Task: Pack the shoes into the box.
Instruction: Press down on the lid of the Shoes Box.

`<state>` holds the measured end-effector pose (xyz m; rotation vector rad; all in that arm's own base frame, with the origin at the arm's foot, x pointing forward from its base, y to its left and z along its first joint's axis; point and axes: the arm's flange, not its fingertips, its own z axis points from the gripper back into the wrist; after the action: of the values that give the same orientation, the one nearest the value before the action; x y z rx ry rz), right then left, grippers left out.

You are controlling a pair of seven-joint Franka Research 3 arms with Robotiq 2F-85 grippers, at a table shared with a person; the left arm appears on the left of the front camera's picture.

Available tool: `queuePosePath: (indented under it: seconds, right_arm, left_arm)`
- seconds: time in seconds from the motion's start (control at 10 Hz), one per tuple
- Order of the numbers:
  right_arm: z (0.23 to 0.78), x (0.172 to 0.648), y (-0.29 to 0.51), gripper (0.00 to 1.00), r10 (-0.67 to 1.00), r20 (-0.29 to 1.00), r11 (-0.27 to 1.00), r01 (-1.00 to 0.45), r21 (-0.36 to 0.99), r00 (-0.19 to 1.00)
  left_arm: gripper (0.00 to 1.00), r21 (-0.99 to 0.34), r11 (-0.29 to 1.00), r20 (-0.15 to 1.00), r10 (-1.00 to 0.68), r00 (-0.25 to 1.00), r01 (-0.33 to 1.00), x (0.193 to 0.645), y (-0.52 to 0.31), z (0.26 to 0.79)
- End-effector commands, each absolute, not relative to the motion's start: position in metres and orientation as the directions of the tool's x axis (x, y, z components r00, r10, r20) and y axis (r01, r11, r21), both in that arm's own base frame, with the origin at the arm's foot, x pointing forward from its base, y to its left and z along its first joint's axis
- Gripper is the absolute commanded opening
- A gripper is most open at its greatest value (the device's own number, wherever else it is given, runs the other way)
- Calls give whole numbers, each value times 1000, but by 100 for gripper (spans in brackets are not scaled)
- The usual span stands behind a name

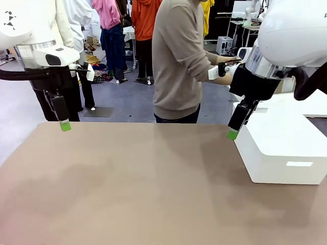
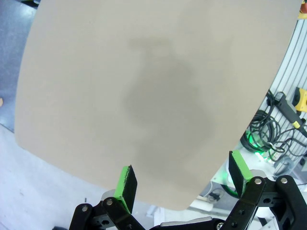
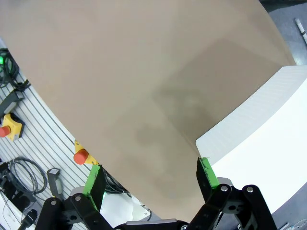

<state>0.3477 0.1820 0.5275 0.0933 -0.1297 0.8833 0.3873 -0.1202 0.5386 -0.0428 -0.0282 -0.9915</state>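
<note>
The glossy black shoes are out of view, and the tan cardboard box shows only partly behind my right arm. My left gripper (image 1: 65, 124) hangs above the table's far left corner; in the left wrist view its green-padded fingers stand wide apart with nothing between them, so my left gripper (image 2: 182, 175) is open. Over the far right of the table, my right gripper (image 1: 233, 133) hovers just left of the big white box (image 1: 278, 148). From the right wrist view, the right gripper (image 3: 150, 175) is open and empty too.
The brown table (image 1: 143, 184) has a bare top. The white rectangular box (image 3: 268, 143) takes up its right side. A person (image 1: 179, 61) stands at the far edge, turned to the right, hands near my right arm. Cables and emergency-stop buttons (image 3: 81, 155) lie past the near edge.
</note>
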Motion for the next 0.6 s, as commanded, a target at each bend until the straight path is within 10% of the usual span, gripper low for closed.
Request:
queuePosePath:
  seconds: [0.0, 0.5]
  right_arm:
    - [528, 348, 182, 100, 762, 153, 633, -774, 28, 629]
    - [528, 348, 182, 100, 762, 153, 633, -774, 28, 629]
  left_arm:
    - [100, -14, 556, 32, -831, 556, 831, 385, -118, 540]
    - [100, -14, 556, 32, -831, 556, 831, 385, -118, 540]
